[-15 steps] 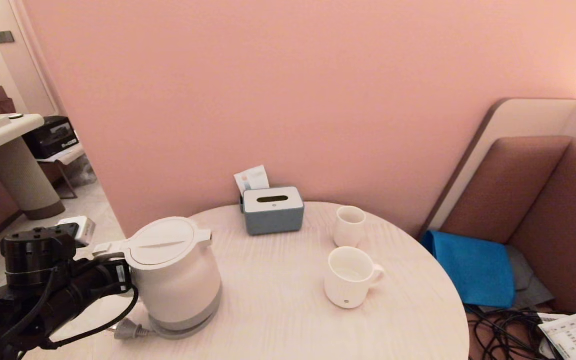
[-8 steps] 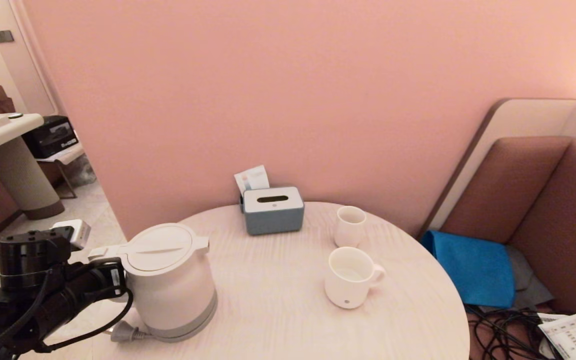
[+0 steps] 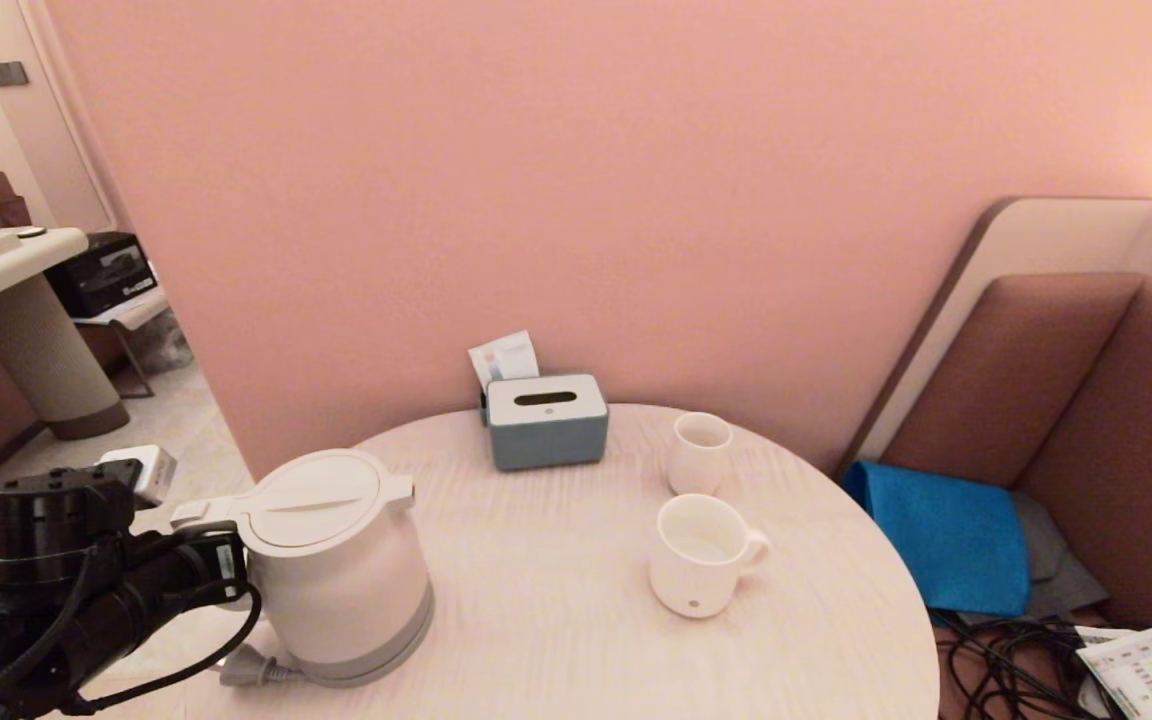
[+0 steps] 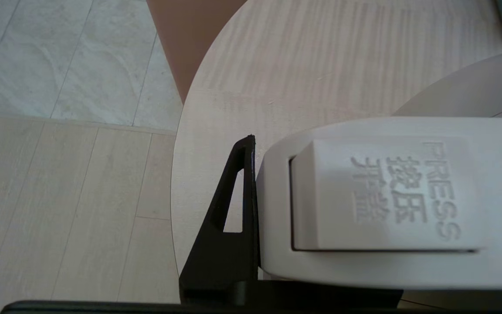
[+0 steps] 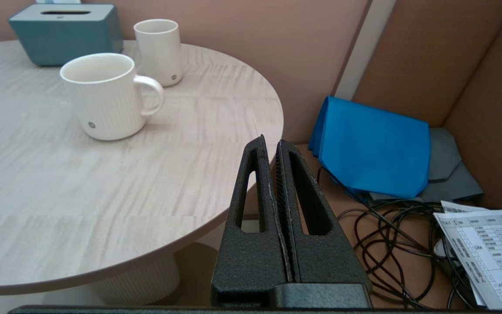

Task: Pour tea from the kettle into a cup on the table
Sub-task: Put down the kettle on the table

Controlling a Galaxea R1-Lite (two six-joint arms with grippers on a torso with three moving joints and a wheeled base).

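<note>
Head view shows the kettle (image 3: 336, 565) upright on its grey base (image 3: 356, 668) at the near left of the table (image 3: 556, 600), well apart from the cup (image 3: 701, 555), which stands to the right of centre with its handle turned away from the kettle, so that its open mouth is free on the kettle's side; the kettle's small spout lip also faces that way, which suits a pour made by carrying the kettle across. A little clear liquid seems to lie in the cup's bottom, presumably the tea (image 3: 698, 548), though I cannot be sure. The left gripper (image 3: 221, 570) sits at the loop handle from outside the table edge, and the left wrist view shows one dark finger (image 4: 233, 218) pressed flat against the side of the handle just below the lid's press button (image 4: 381, 196); the other finger is hidden behind the handle, so a clamp on the handle is my reading of it. The right gripper (image 5: 275, 174) is parked off the table's near right edge, its two fingers pressed together on nothing, leaving the pour to the left arm. A smaller cup (image 3: 700, 452) and a tissue box (image 3: 546, 420) stand farther back, clear of the path
</note>
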